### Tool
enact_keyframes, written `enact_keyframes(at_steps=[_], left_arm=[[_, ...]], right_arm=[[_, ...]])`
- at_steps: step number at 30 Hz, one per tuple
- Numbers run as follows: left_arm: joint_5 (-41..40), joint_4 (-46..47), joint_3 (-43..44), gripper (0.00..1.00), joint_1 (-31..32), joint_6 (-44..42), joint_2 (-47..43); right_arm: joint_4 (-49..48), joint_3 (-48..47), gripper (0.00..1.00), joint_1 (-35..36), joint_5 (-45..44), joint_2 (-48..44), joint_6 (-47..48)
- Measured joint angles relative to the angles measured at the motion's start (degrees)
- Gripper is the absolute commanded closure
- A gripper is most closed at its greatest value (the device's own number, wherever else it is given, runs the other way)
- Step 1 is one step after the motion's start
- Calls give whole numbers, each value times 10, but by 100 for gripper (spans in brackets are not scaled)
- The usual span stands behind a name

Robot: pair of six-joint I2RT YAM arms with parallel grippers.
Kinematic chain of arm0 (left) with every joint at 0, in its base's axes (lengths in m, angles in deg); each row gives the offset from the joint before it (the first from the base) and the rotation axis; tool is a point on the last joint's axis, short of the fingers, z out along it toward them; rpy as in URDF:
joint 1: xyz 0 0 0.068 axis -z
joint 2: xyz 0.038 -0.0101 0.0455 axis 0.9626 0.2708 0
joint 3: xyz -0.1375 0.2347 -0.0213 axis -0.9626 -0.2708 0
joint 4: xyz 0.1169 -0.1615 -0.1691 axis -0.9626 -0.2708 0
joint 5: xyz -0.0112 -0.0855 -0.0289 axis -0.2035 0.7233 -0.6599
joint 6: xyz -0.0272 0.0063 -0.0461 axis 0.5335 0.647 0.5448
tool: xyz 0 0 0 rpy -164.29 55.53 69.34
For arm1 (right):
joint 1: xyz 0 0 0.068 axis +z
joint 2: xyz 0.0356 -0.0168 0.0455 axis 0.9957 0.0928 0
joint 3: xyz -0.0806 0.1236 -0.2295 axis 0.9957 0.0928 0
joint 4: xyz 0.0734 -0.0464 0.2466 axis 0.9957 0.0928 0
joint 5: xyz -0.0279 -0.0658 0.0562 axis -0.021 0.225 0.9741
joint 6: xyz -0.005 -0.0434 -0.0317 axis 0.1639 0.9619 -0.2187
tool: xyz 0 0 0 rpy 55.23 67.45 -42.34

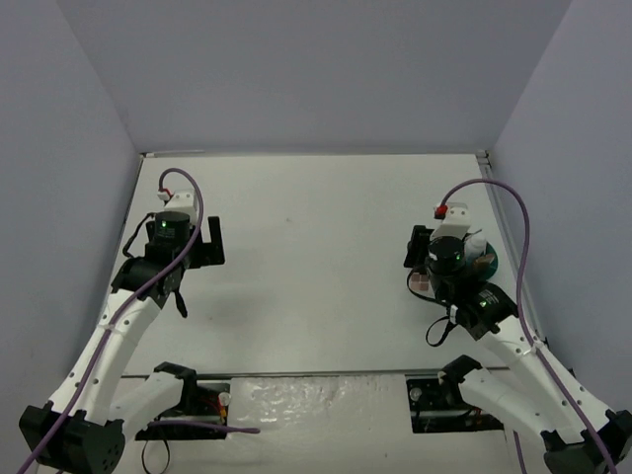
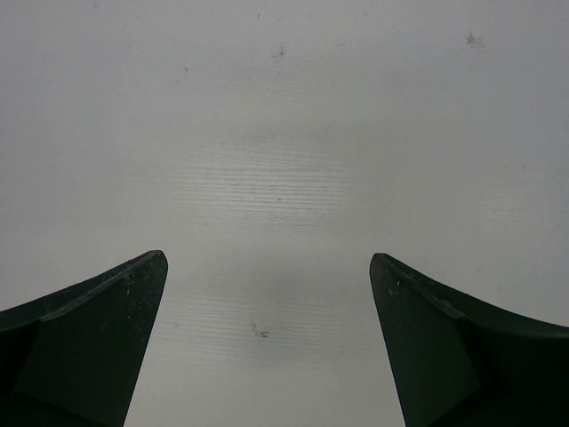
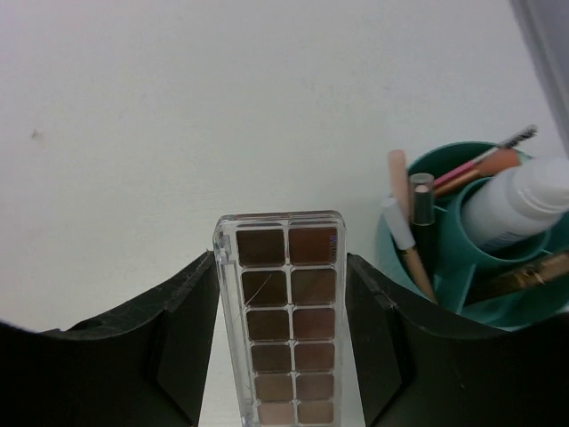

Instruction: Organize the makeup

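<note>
Right gripper is clamping an eyeshadow palette just beside the teal tub holding a white bottle and sticks; left gripper jaws are standing wide apart.

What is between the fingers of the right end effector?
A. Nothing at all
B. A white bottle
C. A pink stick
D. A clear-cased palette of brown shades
D: in the right wrist view, the right end effector has the palette between its two fingers, which press on its long sides. The white bottle stands apart in the teal tub.
</note>
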Motion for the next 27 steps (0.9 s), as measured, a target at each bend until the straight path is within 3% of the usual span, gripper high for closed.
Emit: enact_keyframes(at_steps=[7,17,27], left_arm=[[6,0,0,3,0,0,-21],[9,2,-5,3,0,0,-52],[11,5,-10,3,0,0,-65]], right_arm=[[-4,42,100,-3,-123,-132,26],[-113,180,100,-5,-281,-303,120],[-204,207,100,-24,-275,-269,216]])
